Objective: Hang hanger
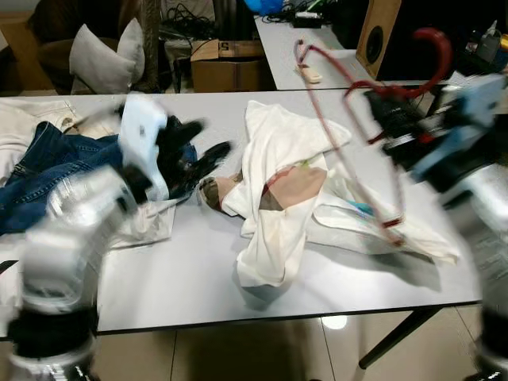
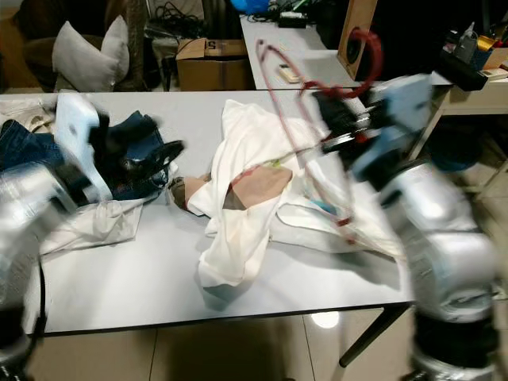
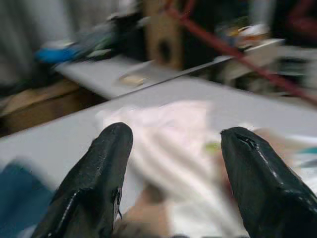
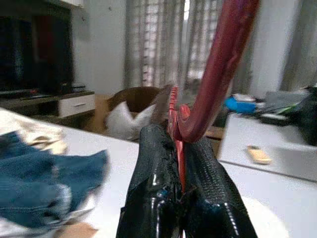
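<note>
A dark red wire hanger (image 1: 333, 119) is lifted above the white table (image 1: 182, 278), its hook (image 1: 432, 55) curving up at the right. My right gripper (image 1: 389, 107) is shut on the hanger's neck (image 4: 179, 148), fingers pressed together around it. A white garment (image 1: 282, 190) lies crumpled under the hanger at the table's middle. My left gripper (image 1: 198, 159) hovers open over the table's left part, next to the blue jeans (image 1: 48, 171), fingers (image 3: 94, 183) spread with nothing between them. The head views are blurred.
A pale shirt (image 1: 32, 119) lies at the table's far left. Behind stand a second table (image 1: 302, 55), a cardboard box (image 1: 226, 63), a cushion (image 1: 103, 51) and a wooden speaker (image 1: 377, 32). Tiled floor (image 1: 238, 349) lies below the front edge.
</note>
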`<state>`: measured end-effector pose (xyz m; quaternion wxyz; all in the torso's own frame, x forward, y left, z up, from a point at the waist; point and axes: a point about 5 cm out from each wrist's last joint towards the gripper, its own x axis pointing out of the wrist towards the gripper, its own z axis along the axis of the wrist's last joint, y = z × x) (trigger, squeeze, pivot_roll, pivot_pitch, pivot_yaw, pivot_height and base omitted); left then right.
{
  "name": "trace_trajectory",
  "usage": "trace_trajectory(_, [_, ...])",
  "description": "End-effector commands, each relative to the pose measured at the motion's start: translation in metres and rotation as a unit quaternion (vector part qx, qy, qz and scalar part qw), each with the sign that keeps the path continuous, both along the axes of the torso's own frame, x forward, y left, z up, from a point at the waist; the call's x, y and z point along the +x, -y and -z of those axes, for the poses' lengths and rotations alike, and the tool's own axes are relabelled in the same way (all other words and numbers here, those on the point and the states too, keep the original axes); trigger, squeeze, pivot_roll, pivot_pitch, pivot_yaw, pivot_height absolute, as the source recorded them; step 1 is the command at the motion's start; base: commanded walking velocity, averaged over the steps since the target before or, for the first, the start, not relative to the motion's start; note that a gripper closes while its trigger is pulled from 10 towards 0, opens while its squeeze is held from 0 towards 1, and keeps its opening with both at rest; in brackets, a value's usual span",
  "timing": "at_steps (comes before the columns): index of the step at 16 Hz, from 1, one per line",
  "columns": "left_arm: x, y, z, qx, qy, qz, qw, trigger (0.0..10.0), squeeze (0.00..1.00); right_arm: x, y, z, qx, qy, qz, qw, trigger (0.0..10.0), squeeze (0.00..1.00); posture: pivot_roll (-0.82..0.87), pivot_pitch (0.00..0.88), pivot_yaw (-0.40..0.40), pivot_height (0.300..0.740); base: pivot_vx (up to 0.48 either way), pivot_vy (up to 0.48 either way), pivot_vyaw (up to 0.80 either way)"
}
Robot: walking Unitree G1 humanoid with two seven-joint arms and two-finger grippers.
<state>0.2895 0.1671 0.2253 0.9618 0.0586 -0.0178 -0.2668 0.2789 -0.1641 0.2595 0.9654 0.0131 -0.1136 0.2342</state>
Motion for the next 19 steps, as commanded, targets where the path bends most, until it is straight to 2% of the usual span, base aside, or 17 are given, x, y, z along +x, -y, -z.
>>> trace_trajectory(1, [0.0, -0.006, -0.004, 0.012, 0.022, -0.05, 0.998, 10.0, 0.0, -0.004, -0.006, 0.002, 0.001, -0.004, 0.004, 1.0, 10.0, 0.0, -0.11, 0.0, 0.006, 0.74, 0.0, 0.0, 0.0])
trace_trajectory(3, [-0.01, 0.003, 0.008, 0.027, 0.017, -0.071, 0.997, 10.0, 0.0, -0.012, -0.026, 0.022, -0.005, -0.031, 0.006, 0.999, 10.0, 0.0, -0.1, 0.0, 0.001, 0.74, 0.0, 0.0, 0.0])
trace_trajectory(4, [-0.011, 0.005, 0.01, 0.026, 0.015, -0.071, 0.997, 10.0, 0.0, -0.013, -0.028, 0.025, -0.01, -0.035, 0.003, 0.999, 10.0, 0.0, -0.1, 0.0, 0.001, 0.74, 0.0, 0.0, 0.0])
trace_trajectory(5, [-0.016, 0.012, 0.022, 0.034, 0.007, -0.078, 0.996, 10.0, 0.0, -0.014, -0.03, 0.032, 0.007, -0.053, 0.022, 0.998, 10.0, 0.0, -0.1, 0.0, -0.001, 0.74, 0.0, 0.296, 0.0])
trace_trajectory(8, [-0.01, 0.016, 0.021, 0.043, 0.02, -0.086, 0.995, 10.0, 0.0, -0.012, -0.032, 0.036, 0.038, -0.063, 0.042, 0.996, 10.0, 0.0, -0.09, 0.0, -0.015, 0.74, 0.0, 0.328, 0.0])
trace_trajectory(13, [-0.014, 0.02, 0.026, 0.045, 0.012, -0.088, 0.995, 10.0, 0.0, -0.01, -0.033, 0.039, 0.059, -0.066, 0.057, 0.994, 10.0, 0.0, -0.08, 0.0, -0.011, 0.74, 0.0, 0.329, 0.0])
trace_trajectory(19, [-0.014, 0.024, 0.031, 0.029, 0.003, -0.092, 0.995, 10.0, 0.0, -0.013, -0.029, 0.05, 0.047, -0.074, 0.08, 0.993, 10.0, 0.0, -0.09, 0.0, -0.019, 0.74, 0.0, 0.329, 0.0])
